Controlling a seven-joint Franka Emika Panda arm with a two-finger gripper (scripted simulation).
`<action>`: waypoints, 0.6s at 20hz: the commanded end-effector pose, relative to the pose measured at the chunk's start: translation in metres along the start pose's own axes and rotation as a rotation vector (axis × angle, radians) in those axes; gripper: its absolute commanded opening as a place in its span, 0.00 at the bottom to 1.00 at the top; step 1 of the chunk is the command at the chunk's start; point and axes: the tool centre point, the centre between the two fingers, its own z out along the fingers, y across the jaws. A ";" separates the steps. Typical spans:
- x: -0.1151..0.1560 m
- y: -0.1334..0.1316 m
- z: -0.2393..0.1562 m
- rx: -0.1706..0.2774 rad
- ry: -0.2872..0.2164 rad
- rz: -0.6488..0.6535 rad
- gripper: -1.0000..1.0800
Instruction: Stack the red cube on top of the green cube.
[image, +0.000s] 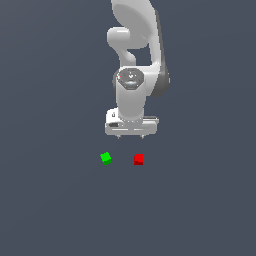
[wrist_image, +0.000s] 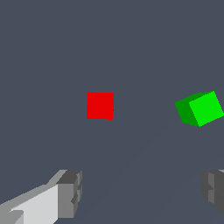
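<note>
I find the gripper (image: 130, 136) hanging above the floor (image: 50, 200) with its two fingers spread wide and nothing between them. In the wrist view one fingertip (wrist_image: 70, 192) and the other show at opposite edges with bare floor between, so I record it as open and empty.

The red cube (image: 138, 159) sits flat on the floor, below the gripper and slightly toward the exterior view's right of its centre. The green cube (image: 105, 158) sits on the same floor, near the red one but apart from it, toward the exterior view's left. Neither cube touches the other or the gripper. In the wrist view the red cube (wrist_image: 100, 105) shows one square face, which suggests it lies nearly square to the camera; the green cube (wrist_image: 200, 108) shows two faces and is turned at an angle.

My assessment of handling: the red cube looks rigid, plain and small, so I judge it light and unlikely to deform. Smooth flat faces may slip under a poor pinch. I would take it across two opposite vertical faces, with the pads centred on them.

The gripper is not yet centred over the red cube; I judge a short sideways correction is needed before descent.
</note>
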 end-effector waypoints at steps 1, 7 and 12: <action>0.000 0.000 0.000 0.000 0.000 0.000 0.96; 0.005 -0.005 0.008 -0.001 0.006 0.005 0.96; 0.018 -0.015 0.027 -0.005 0.021 0.015 0.96</action>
